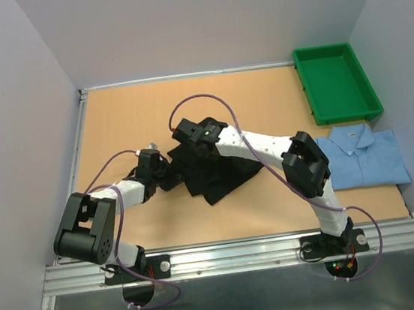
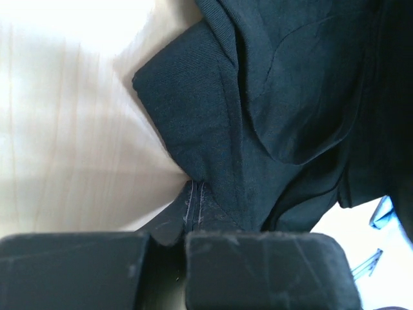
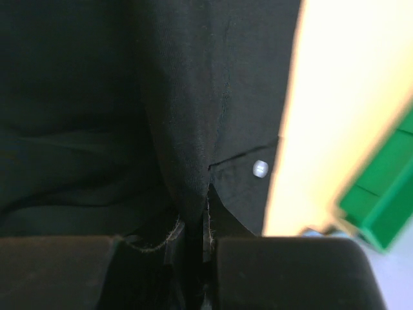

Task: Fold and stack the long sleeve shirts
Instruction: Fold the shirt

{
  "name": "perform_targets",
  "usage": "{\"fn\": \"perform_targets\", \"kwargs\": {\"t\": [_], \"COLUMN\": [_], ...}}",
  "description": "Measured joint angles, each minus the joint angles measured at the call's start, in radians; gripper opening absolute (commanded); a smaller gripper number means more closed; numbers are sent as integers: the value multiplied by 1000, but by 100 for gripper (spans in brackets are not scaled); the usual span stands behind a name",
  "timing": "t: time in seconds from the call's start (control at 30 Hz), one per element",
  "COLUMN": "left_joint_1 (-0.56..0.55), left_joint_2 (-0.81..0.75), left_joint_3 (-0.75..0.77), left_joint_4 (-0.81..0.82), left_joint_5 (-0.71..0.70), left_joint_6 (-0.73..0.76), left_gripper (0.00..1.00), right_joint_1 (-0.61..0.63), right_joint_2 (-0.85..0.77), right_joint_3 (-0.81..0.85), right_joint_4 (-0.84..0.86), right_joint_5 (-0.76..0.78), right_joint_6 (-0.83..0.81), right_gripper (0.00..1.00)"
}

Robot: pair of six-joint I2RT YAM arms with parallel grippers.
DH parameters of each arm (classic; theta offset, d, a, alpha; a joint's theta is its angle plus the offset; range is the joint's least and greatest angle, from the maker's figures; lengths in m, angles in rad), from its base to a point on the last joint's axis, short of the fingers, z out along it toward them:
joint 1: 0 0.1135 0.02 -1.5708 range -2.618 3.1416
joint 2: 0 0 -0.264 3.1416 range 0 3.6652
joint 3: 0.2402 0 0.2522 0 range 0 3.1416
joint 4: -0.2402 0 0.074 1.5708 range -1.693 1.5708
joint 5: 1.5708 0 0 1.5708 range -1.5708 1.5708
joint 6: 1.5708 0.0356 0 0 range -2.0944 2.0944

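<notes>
Pale wooden counter [image 1: 127,119], boxed by plain white walls on three sides, metal rail [image 1: 234,254] along the near edge.

Crumpled mid-counter: black shirt [image 1: 221,180], bunched in a dark heap and pinched from two sides.

At its left edge, left arm [image 1: 124,189] stretched in low, left jaws closed tight on a ridge of the black cloth. From the left wrist view, a fold running down between the two dark fingers [image 2: 71,271], with a squared corner of the cloth spread on bare wood above.

At the far side of the heap, right arm [image 1: 263,148] bent over from the right, right jaws narrowed onto a thin pleat of the same shirt. From the right wrist view, cloth drawn into the slit between the fingers [image 3: 290,274], with one small white button [image 3: 260,168] on a cloth edge just beside the grip.

Off to the right, well apart from the heap: light blue shirt [image 1: 362,155], folded flat, buttoned, collar toward the far side, lying at the right edge of the counter. Just beyond its collar, green tray [image 1: 334,82] in the far right corner.

Purple cables [image 1: 200,97] looping off both arms.
</notes>
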Motion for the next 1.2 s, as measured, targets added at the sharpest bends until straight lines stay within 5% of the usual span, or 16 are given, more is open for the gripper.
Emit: {"fn": "perform_targets", "kwargs": {"t": [0.9,1.2], "left_joint_1": [0,0], "left_joint_2": [-5,-8], "left_joint_3": [-42,-45], "left_joint_4": [73,73], "left_joint_5": [24,24], "left_joint_6": [-39,-41], "left_gripper": [0,0], "right_joint_1": [16,16], "right_joint_2": [90,107], "right_joint_3": [67,64], "right_joint_4": [38,103], "right_joint_5": [-200,-268], "right_joint_6": [430,463], "right_gripper": [12,32]}}
